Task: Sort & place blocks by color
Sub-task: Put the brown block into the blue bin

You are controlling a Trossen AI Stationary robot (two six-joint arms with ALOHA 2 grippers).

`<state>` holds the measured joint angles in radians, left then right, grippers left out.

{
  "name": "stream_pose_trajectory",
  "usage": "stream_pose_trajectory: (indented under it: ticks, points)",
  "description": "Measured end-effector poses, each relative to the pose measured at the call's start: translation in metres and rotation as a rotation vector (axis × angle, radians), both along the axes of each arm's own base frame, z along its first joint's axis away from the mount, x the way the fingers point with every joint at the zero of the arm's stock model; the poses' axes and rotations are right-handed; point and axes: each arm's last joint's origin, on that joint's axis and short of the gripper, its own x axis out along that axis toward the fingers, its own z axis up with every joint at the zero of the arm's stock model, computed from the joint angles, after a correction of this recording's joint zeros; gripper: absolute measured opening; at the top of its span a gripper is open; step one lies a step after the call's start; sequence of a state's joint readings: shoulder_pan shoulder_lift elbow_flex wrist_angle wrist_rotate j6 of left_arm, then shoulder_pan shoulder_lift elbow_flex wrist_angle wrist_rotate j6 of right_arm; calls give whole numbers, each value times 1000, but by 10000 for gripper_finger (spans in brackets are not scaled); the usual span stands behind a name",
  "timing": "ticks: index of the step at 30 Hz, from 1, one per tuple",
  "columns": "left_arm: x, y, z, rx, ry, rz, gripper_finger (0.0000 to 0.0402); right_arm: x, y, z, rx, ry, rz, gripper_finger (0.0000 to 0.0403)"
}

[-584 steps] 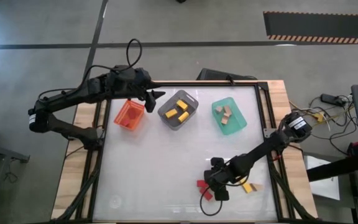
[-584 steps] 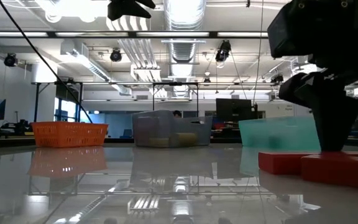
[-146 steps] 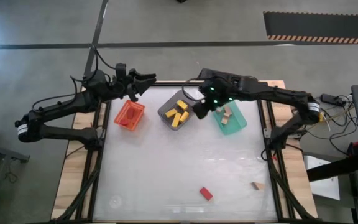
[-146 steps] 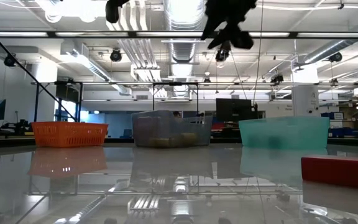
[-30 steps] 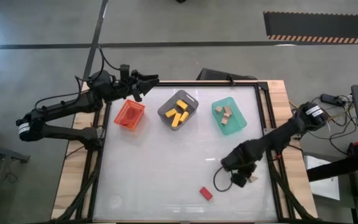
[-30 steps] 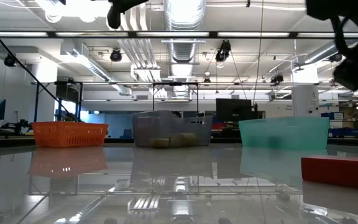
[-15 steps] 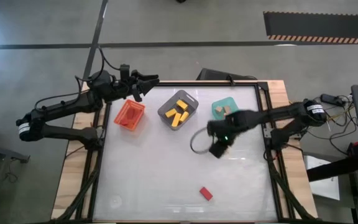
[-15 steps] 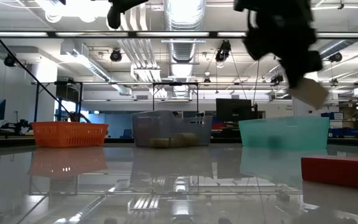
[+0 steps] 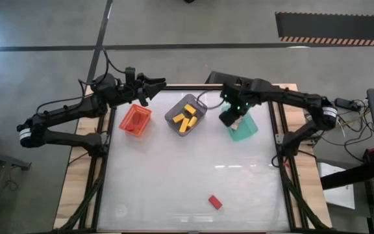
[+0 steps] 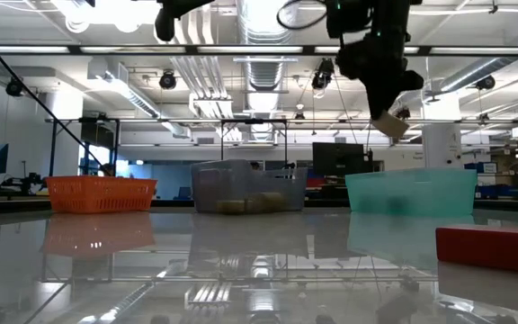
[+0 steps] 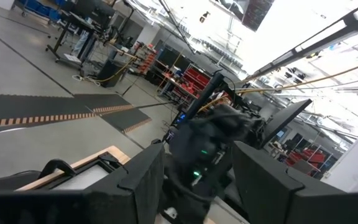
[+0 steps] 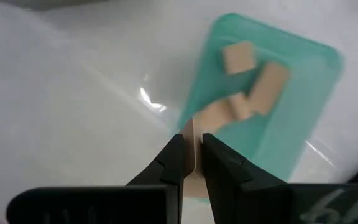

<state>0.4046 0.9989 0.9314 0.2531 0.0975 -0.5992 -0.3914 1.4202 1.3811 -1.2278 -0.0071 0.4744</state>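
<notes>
From above, the right gripper [image 9: 231, 117] hung over the near-left edge of the green bin [image 9: 245, 129], its arm reaching in from the right side of the counter [image 9: 174, 175]. The left gripper [image 9: 156, 86] waited off the counter's far-left corner, above the orange bin [image 9: 135, 119], its fingers spread with nothing between them. Yellow blocks [image 9: 186, 117] lay in the grey bin [image 9: 186, 114] between the other two bins. One red block [image 9: 215, 202] lay alone on the near part of the counter, well apart from the bins.

At table height, the right gripper [image 10: 387, 115] hung high above the green bin [image 10: 410, 193], a tan block [image 10: 390, 124] at its tip. The red block [image 10: 491, 248] sat close at the right edge.

The left wrist view looked out over the room, with the other arm in front.

In the right wrist view, the fingers [image 12: 174, 163] were clenched on the thin tan block [image 12: 189, 149], with more tan blocks [image 12: 247, 87] lying in the green bin [image 12: 309, 106] below.
</notes>
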Motion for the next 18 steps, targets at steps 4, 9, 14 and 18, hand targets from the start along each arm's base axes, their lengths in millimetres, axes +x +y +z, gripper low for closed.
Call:
stream_pose_trajectory:
  ticks: [4, 9, 14, 18]
  points:
    - [0, 0, 0, 0, 0, 0, 171, -12, -22, -13, 6, 48, -36, 33]
    - [-1, 0, 1, 1, -4, 0, 171, -22, -35, -34, 39, 120, -56, 33]
    - [-1, -1, 1, 2, -4, 0, 171, -25, -35, -57, 76, 191, -34, 33]
    - [-1, -1, 1, 3, -3, 0, 171, -25, -34, -75, 101, 237, -21, 33]
